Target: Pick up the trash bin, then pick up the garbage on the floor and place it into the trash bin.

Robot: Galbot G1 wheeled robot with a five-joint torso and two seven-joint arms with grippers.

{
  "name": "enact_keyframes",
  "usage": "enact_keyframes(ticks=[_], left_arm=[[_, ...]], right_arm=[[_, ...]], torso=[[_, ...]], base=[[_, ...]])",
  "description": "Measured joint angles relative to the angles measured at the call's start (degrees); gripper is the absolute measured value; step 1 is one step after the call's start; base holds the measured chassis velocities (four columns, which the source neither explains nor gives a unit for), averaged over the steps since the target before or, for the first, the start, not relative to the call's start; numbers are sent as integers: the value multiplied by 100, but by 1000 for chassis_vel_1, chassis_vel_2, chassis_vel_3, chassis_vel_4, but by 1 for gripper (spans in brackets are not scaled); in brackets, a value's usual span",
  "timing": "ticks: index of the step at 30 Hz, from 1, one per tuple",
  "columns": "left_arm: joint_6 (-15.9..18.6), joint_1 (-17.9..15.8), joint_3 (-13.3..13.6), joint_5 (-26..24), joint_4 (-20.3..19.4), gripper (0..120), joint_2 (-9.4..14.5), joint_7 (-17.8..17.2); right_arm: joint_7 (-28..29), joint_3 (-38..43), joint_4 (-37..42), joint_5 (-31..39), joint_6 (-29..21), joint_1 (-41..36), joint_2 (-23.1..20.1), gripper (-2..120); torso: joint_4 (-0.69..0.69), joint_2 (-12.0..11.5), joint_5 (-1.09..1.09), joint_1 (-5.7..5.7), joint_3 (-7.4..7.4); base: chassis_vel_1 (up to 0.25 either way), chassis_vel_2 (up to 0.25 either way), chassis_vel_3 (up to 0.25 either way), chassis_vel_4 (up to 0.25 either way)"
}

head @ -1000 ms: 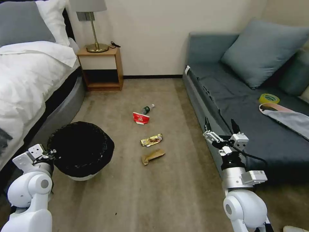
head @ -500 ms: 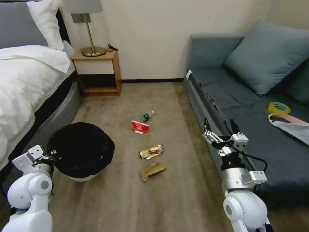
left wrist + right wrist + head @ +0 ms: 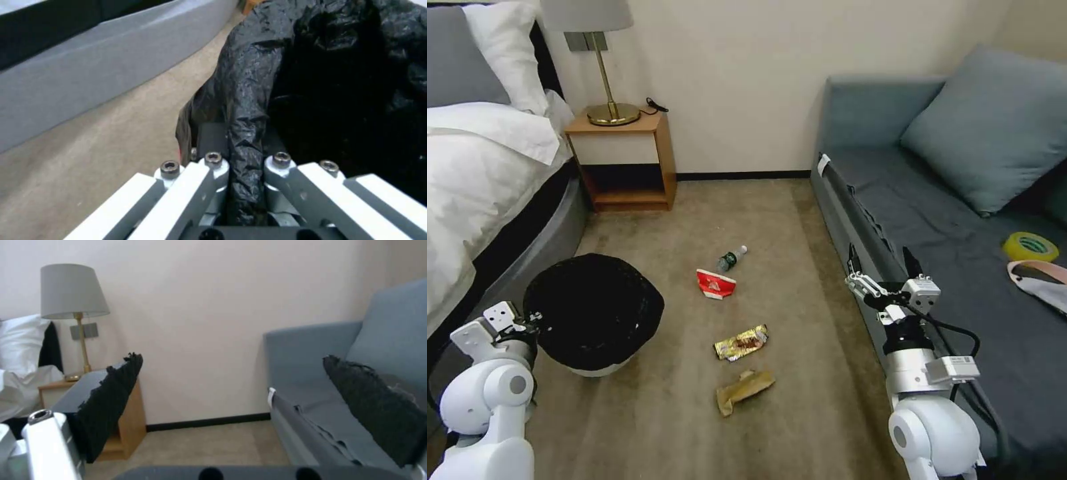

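Trash bin [image 3: 594,313] sits on the floor by the bed [image 3: 480,180], rim pinched through the black liner by the left end effector [image 3: 246,173]. Bin interior looks empty, too dark to confirm. Garbage [image 3: 740,341] lies in a line on the carpet between both arms. Right end effector [image 3: 882,273] is spread, raised beside the sofa [image 3: 947,220], wrappers below and to its left.

Crinkly glossy black plastic bag [image 3: 249,100], matt beige carpet [image 3: 800,413], shiny gold wrapper [image 3: 741,343].

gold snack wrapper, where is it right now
In the head view the gold snack wrapper lies on the carpet mid-floor, between the crushed red-and-white cup and the brown crumpled wrapper, right of the trash bin.
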Motion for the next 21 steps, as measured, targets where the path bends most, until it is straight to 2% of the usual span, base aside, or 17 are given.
enact_keyframes(ticks=[3,21], left_arm=[[0,-9,0,-3,11,4,2,6],[-9,-148,57,18,159,4,27,44]], right_arm=[[-30,-9,-15,10,36,12,2,100],[-362,-155,-243,128,268,191,-89,100]], torso=[[-1,0,0,0,0],[0,0,0,-1,-1]], base=[[-107,64,61,-77],[0,0,0,0]])
